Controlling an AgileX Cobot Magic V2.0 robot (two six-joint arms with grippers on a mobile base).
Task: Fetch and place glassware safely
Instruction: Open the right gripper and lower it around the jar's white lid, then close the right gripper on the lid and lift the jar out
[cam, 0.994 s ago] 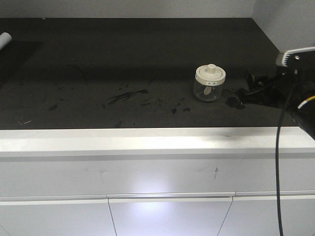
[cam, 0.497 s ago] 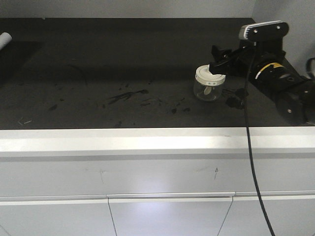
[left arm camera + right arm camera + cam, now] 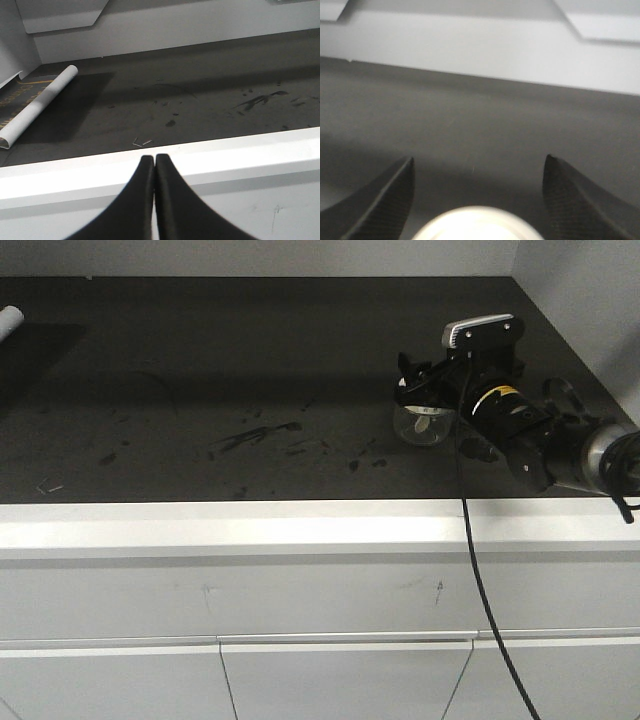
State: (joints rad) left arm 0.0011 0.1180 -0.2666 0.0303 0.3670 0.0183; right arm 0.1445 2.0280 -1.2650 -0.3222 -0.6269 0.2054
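The glassware, a small clear jar [image 3: 420,426], stands on the dark countertop [image 3: 250,360] at the right. Its cream-white lid [image 3: 477,226] shows blurred at the bottom of the right wrist view. My right gripper [image 3: 412,380] reaches in from the right at lid height. It [image 3: 480,158] is open, with one finger on each side of the lid and a gap to both. In the front view the gripper hides most of the lid. My left gripper [image 3: 154,159] is shut on nothing, hanging in front of the counter's white front edge [image 3: 250,150], and the front view does not show it.
A white paper roll [image 3: 37,105] lies at the counter's far left [image 3: 8,318]. Dark smears [image 3: 255,435] mark the counter's middle. A wall rises some way behind and to the right of the jar [image 3: 590,300]. White drawer fronts [image 3: 340,670] lie below. A black cable [image 3: 480,590] hangs from the right arm.
My right arm has swung in from the right edge, leftward and over the jar. Its open fingers now stand either side of the lid. The jar has not moved.
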